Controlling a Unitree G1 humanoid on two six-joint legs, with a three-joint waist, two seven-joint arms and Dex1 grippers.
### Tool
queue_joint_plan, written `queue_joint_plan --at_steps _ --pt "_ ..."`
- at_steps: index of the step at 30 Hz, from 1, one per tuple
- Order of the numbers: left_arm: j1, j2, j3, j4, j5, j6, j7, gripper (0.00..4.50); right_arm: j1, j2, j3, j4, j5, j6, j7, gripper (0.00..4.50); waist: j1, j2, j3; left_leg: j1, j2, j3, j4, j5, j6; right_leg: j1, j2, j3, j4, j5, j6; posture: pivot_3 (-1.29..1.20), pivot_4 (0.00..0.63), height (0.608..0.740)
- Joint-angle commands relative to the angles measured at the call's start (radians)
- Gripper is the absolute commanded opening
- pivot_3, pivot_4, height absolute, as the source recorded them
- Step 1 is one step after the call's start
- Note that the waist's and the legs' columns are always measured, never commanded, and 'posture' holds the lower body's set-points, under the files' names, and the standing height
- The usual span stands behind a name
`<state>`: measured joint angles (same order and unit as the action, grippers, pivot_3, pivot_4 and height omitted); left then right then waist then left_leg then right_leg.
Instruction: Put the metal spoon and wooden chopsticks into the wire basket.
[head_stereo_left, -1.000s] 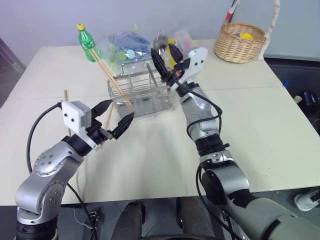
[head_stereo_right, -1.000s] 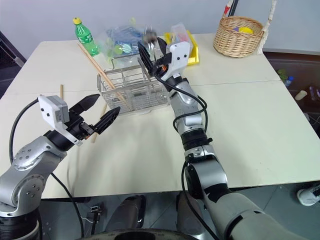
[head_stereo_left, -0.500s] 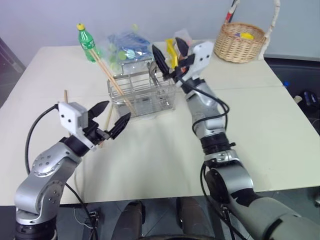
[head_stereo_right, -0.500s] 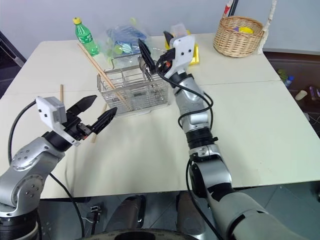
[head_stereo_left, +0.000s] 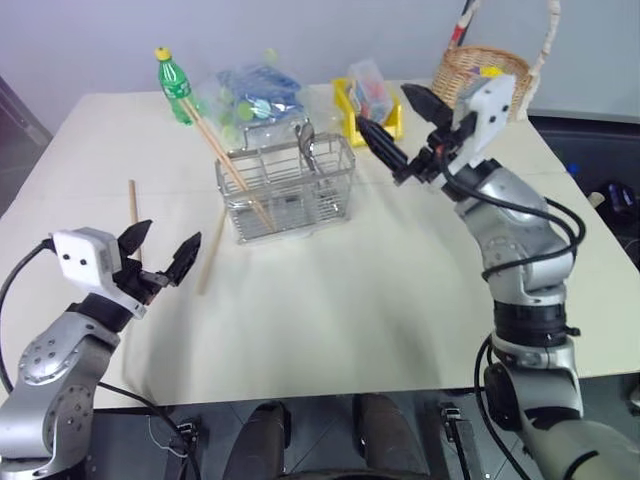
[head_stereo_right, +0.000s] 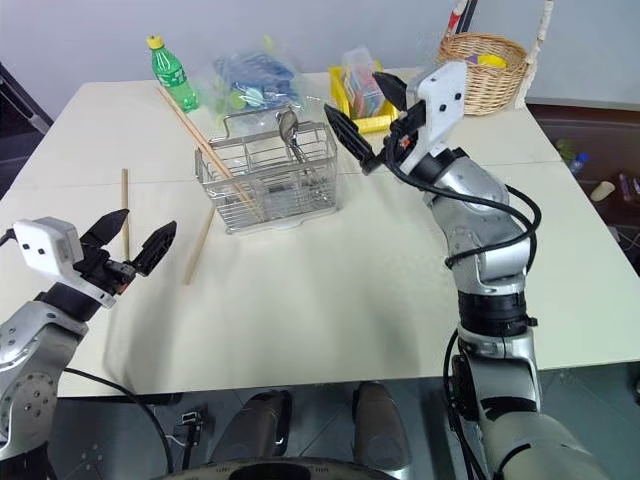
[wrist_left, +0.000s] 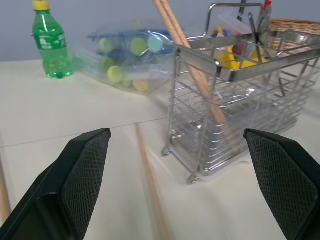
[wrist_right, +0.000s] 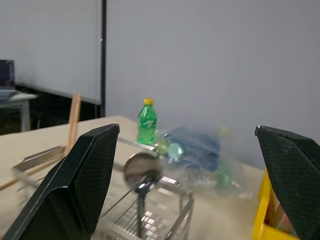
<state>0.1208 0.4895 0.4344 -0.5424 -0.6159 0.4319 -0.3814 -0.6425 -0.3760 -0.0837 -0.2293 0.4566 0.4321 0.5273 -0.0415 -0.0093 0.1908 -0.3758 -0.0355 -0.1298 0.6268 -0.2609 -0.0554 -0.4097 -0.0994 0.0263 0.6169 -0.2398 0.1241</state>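
Wire basket (head_stereo_right: 267, 178): stands upright toward the far edge of the worktop (head_stereo_right: 330, 300), somewhat left of its middle, on its small tray.

Metal spoon (head_stereo_right: 288, 126): in the basket, on its right-hand side, bowl up and handle down among the wires. This item counts as done.

Wooden chopsticks, in basket (head_stereo_right: 205, 148): a pair leaning together in the left-hand compartment, lower ends inside, upper ends slanting out toward the far left corner of the worktop (they overhang the rim, being longer than the basket is tall).

Wooden chopsticks, loose: one stick (head_stereo_right: 199, 245) lies flat just in front of the basket's left corner; another (head_stereo_right: 125, 211) lies flat nearer the left edge, well apart from the basket. Judged as what is left of the task.

Left gripper (head_stereo_right: 129, 239): fingers spread, grasping nothing, hovering near the left edge between the two loose sticks and closest to them.

Right gripper (head_stereo_right: 363, 118): fingers spread, grasping nothing, raised beside the basket's right side, clear of the spoon.

Status: spoon and one pair stowed; two sticks outstanding, seemingly the left arm's job.
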Motion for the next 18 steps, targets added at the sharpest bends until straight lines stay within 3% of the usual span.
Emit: queue_joint_plan --at_steps 1,12,18 --pt "0.001 -0.009 0.013 0.022 0.048 -0.052 0.012 4.50 0.062 -0.022 -0.011 -0.136 0.058 0.069 0.000 4.46 0.002 0.000 0.000 0.000 0.000 0.000 0.000 0.000 0.000 0.000 0.000 0.000 0.000 0.000 0.000 0.00 0.150 0.740" --pt "-0.032 -0.061 -0.019 0.070 0.121 -0.065 0.078 4.50 0.370 -0.139 -0.030 -0.382 0.166 0.191 0.059 4.46 0.028 -0.001 0.000 -0.001 0.000 0.000 0.001 0.000 0.000 0.001 0.000 0.000 -0.003 0.000 0.000 0.00 0.150 0.740" --pt "-0.078 -0.100 -0.027 0.097 0.143 -0.005 0.171 4.50 0.506 -0.237 -0.048 -0.423 0.162 0.136 0.172 4.46 0.031 -0.001 -0.001 -0.001 0.000 0.000 0.001 0.000 0.000 0.001 0.000 0.000 -0.004 0.000 0.000 0.00 0.150 0.740"
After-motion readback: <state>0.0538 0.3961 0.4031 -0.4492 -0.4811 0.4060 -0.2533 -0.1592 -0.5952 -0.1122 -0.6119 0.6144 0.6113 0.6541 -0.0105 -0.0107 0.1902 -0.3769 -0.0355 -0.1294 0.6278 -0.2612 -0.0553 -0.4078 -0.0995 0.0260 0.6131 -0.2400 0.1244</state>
